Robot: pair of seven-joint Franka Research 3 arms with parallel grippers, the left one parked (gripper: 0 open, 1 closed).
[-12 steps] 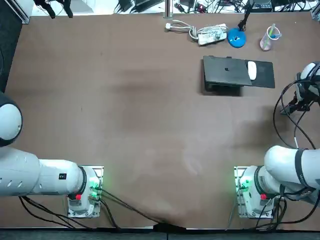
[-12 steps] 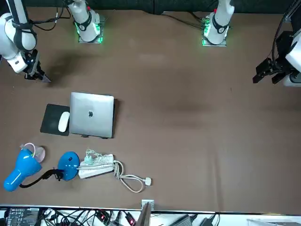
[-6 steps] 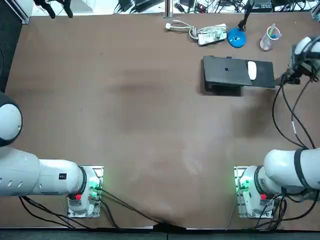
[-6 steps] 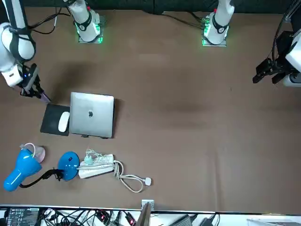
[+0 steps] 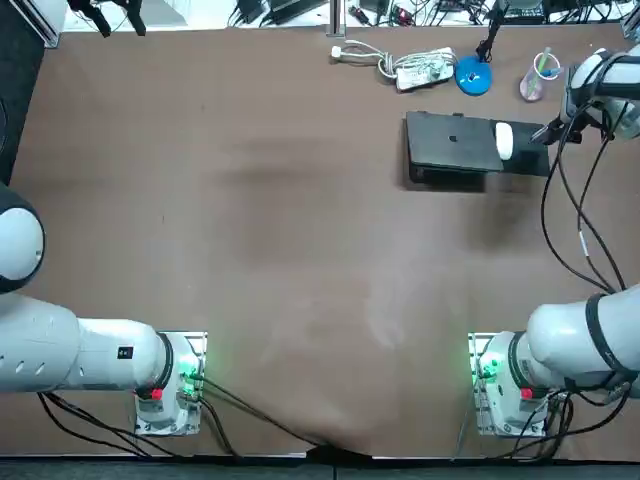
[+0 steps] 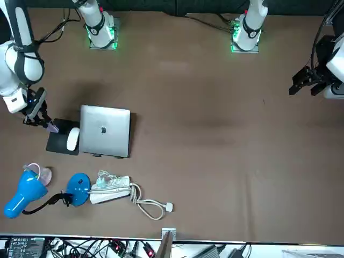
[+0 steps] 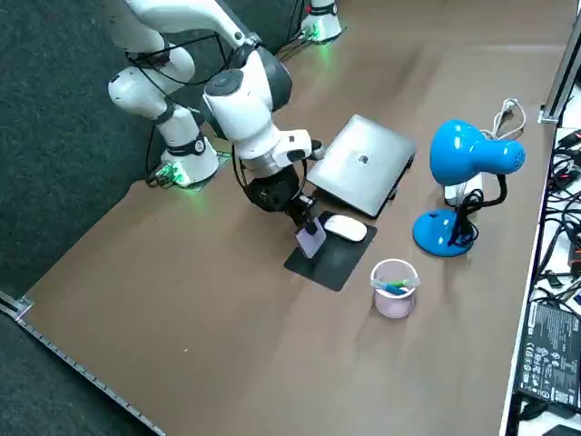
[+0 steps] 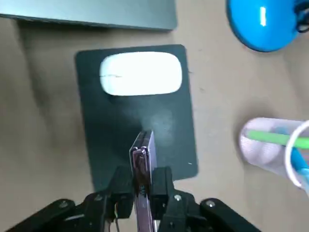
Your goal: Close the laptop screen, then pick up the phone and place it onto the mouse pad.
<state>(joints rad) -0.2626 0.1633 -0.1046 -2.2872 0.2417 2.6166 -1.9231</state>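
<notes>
- Laptop (image 7: 363,169) lies shut, lid flat, silver back facing up.
- Right gripper (image 7: 304,224) hangs over the near end of the mouse pad (image 7: 338,264), the end away from the laptop.
- Its two fingers (image 8: 122,187) are clamped on the phone (image 8: 143,153), one on each broad face.
- The phone is held on edge, thin side towards the wrist camera, its free end pointing down at the pad.
- From the side, the phone's lower corner looks right at the pad's surface; whether it touches, I cannot tell.
- The mouse (image 8: 141,73) sits on the pad's far half, next to the laptop's edge, and it is clear of the phone.
- Bare pad shows between phone and mouse.
- The pad itself lies just beside the laptop, their edges touching or nearly so.
- A blue lamp (image 7: 472,154) stands beyond the pad on the table's outer side, its head well clear of the laptop.
- A clear cup (image 7: 394,289) with a green item inside stands just off the pad's corner, near the lamp's base.
- A power strip (image 5: 425,68) with a coiled white cable lies on the far side of the laptop.
</notes>
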